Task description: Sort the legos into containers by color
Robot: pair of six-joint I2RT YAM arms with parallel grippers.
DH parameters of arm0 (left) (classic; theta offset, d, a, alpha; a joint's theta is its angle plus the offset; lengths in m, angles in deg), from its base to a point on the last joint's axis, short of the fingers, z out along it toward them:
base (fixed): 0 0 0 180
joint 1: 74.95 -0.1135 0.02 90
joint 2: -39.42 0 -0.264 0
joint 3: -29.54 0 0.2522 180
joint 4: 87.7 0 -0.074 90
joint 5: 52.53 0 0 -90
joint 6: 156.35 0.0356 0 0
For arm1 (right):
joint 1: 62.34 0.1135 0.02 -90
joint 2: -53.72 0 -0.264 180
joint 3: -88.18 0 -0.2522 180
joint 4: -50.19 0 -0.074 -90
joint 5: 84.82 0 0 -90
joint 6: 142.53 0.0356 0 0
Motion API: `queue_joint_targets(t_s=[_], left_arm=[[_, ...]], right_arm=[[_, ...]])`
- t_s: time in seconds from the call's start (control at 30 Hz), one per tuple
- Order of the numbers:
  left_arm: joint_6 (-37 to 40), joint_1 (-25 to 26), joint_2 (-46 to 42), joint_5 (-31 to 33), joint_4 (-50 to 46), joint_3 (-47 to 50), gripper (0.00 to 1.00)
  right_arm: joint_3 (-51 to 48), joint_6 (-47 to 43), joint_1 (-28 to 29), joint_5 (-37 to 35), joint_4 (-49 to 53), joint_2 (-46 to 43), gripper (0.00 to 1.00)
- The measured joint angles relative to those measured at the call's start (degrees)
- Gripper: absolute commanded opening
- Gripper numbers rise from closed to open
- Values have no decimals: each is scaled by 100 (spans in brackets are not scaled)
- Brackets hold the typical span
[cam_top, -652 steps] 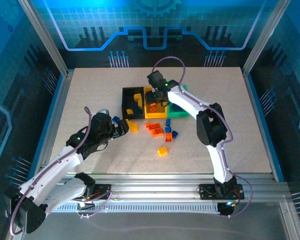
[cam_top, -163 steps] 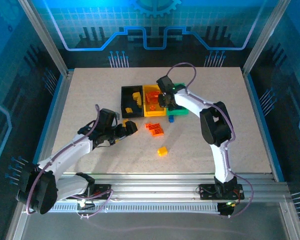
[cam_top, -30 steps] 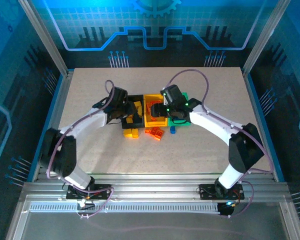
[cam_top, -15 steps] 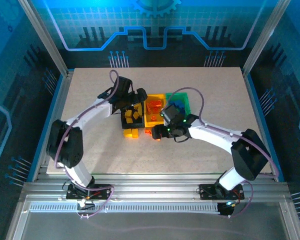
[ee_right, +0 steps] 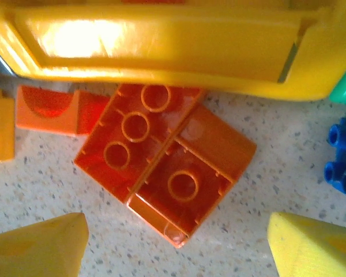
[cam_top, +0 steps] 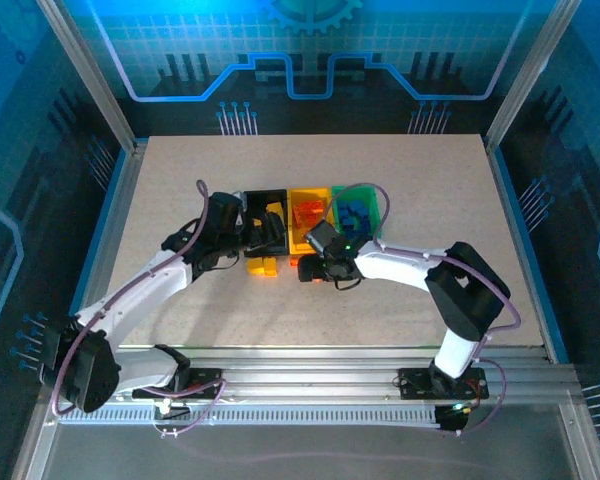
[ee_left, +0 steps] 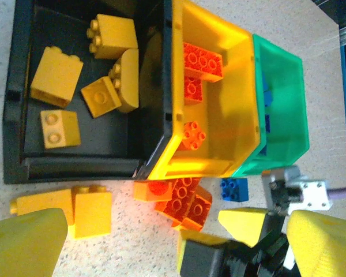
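Observation:
Three joined containers stand mid-table: a black bin [cam_top: 263, 203] [ee_left: 23, 167] holding several yellow legos [ee_left: 56, 75], a yellow bin [cam_top: 307, 216] [ee_left: 230, 109] with orange-red legos [ee_left: 200, 59], and a green bin [cam_top: 360, 205] [ee_left: 288, 115] with blue ones. In front of the bins lie two joined orange-red bricks [ee_right: 161, 167] [ee_left: 183, 203], a small orange piece [ee_right: 49, 109], yellow bricks [cam_top: 263, 266] [ee_left: 75, 210] and a blue brick [ee_left: 234, 188] [ee_right: 343, 161]. My right gripper [cam_top: 305, 268] [ee_right: 173, 248] hangs open just above the orange-red bricks. Over the black bin's near edge, my left gripper [cam_top: 270, 236] [ee_left: 173, 245] is open and empty.
The yellow bin's front wall [ee_right: 161, 46] stands right behind the orange-red bricks. My two grippers are close together at the bins. Bare tabletop [cam_top: 430, 290] stretches to the right and toward the near edge.
My left gripper opened over the black bin and then drew back toward the near side. My right gripper came down from the yellow bin to the orange-red bricks in front of it.

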State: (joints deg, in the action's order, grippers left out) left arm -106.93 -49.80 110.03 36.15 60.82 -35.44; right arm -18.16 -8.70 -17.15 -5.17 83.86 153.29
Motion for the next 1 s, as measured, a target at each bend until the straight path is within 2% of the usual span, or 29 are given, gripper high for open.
queue_joint_targets(t_s=[0.27, 0.37, 0.47, 0.53, 0.63, 0.7, 0.87, 1.0], left_arm=[[-22, 0, -221, -2, 9, 313, 99], [-66, 0, -229, -4, 7, 407, 99], [-109, -2, -280, -4, 9, 514, 99], [-116, -2, -326, -2, 7, 581, 99], [-136, -2, -369, -7, 11, 643, 99], [-146, -13, -372, -22, 15, 662, 99], [-149, -33, -372, -68, 28, 763, 99], [-149, -37, -376, -68, 28, 785, 99]], right_arm=[[479, 334, -109, -162, 354, 501, 72], [439, 448, -111, -138, 404, 472, 66], [90, 507, -114, -142, 461, 155, 65], [-284, 509, -114, -144, 649, -238, 67], [-898, 468, -116, -120, 1021, -946, 79], [-1123, 369, -118, -96, 1169, -1276, 83], [-1217, 101, -151, -48, 1220, -1681, 84], [-1134, -192, -203, 39, 1204, -1646, 78]])
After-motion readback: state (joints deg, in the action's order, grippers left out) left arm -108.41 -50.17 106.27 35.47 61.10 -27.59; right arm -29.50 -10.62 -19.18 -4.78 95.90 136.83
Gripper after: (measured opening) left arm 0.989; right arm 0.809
